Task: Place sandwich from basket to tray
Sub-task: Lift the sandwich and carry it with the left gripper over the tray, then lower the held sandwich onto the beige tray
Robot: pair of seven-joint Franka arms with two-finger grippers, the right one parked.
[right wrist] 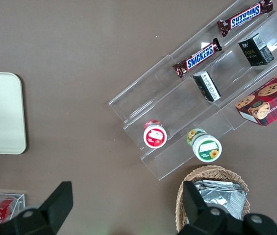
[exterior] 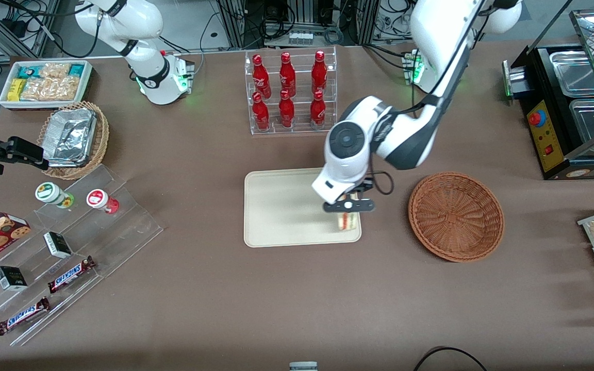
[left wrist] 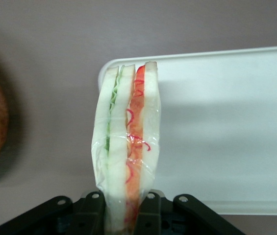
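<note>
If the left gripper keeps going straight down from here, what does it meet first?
Probably the tray: the gripper, jaws shut on the sandwich, hangs over the tray's corner nearest the basket. It is well above the table.

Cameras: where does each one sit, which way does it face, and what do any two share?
Front view: high above the table, looking down; both arms show, gripper over the tray, basket beside it.
Left wrist view: on the working wrist, along the fingers clamping the sandwich; tray corner, basket edge.
Right wrist view: on the parked wrist, looking down at the snack shelf.
Shared: the tray in all three.
</note>
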